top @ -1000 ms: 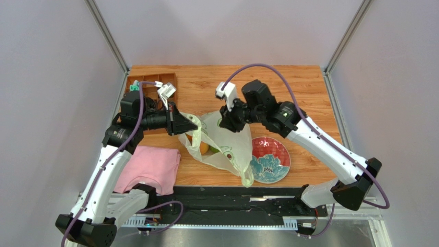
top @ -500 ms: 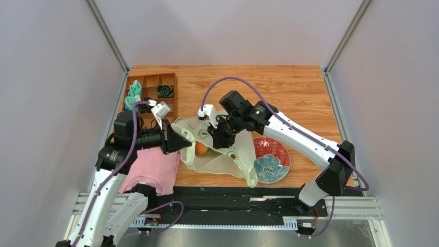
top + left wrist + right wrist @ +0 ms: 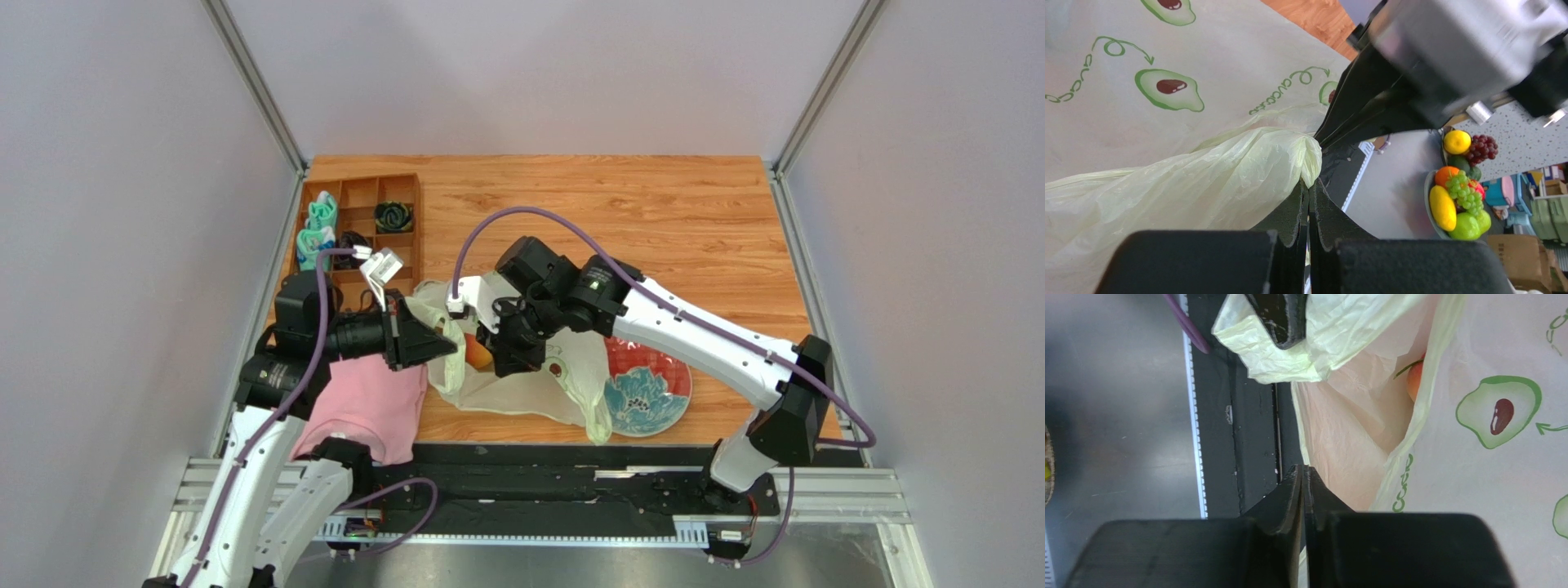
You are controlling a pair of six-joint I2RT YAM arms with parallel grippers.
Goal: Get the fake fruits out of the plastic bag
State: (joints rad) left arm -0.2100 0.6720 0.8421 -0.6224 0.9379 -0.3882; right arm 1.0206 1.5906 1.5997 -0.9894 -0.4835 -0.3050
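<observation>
The plastic bag (image 3: 540,374), pale yellow-green with avocado prints, lies crumpled mid-table. My left gripper (image 3: 444,341) is shut on a bunched fold of its rim (image 3: 1290,160); its tips (image 3: 1310,184) pinch the plastic. My right gripper (image 3: 501,355) sits at the bag's mouth from the other side. Its jaws are shut (image 3: 1303,469) right at the bag's rim (image 3: 1300,429), with nothing between them. One of the fake fruits, an orange peach-like one (image 3: 1415,383), shows inside the opening, also seen from above (image 3: 476,354). Other fruits are hidden by the bag.
A red-and-teal flower plate (image 3: 650,380) lies right of the bag, partly under it. A pink cloth (image 3: 368,404) lies at the near left under my left arm. A wooden compartment tray (image 3: 362,221) stands at the far left. A fruit bowl (image 3: 1459,196) sits off the table.
My right arm swung left and down to the bag's mouth and its jaws closed. The left gripper drew back slightly leftward with the rim. The bag sank flatter.
</observation>
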